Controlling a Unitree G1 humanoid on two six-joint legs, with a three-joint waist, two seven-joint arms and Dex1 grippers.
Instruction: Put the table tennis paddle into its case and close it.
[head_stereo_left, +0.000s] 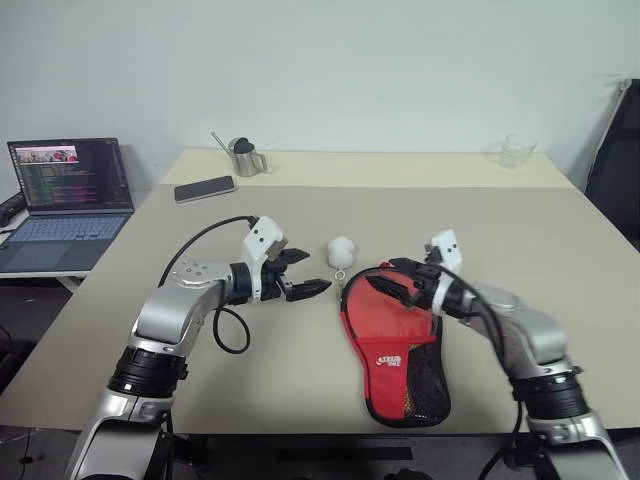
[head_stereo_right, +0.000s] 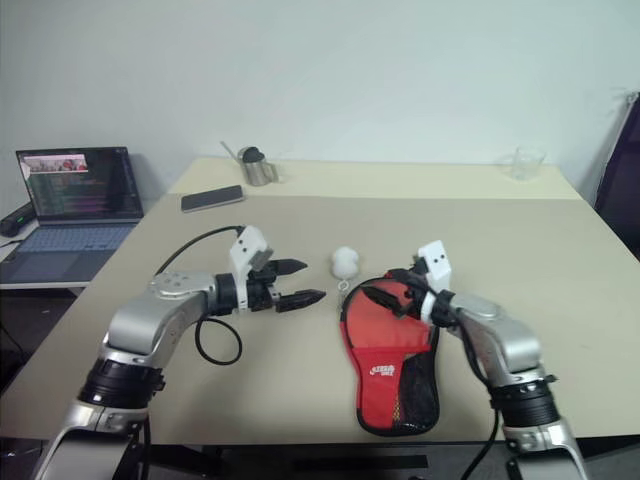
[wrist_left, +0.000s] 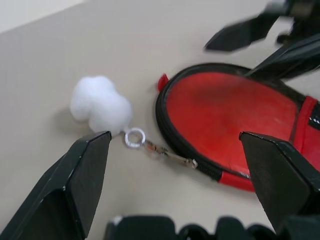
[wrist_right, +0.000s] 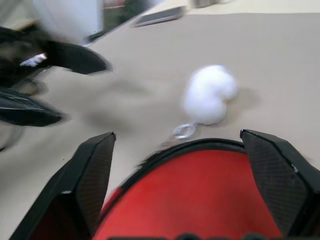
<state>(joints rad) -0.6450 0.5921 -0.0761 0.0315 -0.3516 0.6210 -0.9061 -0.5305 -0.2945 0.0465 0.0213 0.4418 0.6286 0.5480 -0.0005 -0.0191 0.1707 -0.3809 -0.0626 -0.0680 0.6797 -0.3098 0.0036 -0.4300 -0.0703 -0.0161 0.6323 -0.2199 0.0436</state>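
Case: the case (head_stereo_left: 395, 340) lies flat on the beige surface (head_stereo_left: 300, 380) near its front edge, red side up with white logo and black mesh pocket at the narrow end, which points toward the robot.
Paddle: a round red face (wrist_left: 230, 117) shows inside the case's black-edged rim in the left wrist view — whether this is the paddle or the case's own lining cannot be told.
Zip pull: a white fluffy pompom (head_stereo_left: 341, 250) on a small metal ring and clasp (wrist_left: 150, 145) lies on the surface just beyond the case's round end, the clasp reaching the zip edge.
Left claw: the left claw (head_stereo_left: 312, 273) hovers above the surface just left of the case's round end, pointing toward the pompom, its two black fingers spread wide apart, holding nothing.
Right claw: the right claw (head_stereo_left: 395, 282) is over the round end of the case, fingers wide apart — nothing clamped between them.
Background: a phone (head_stereo_left: 205, 188), a metal cup (head_stereo_left: 245, 157) and a clear glass (head_stereo_left: 514, 151) sit at the far side; a laptop (head_stereo_left: 70, 200) stands on a separate desk to the left.
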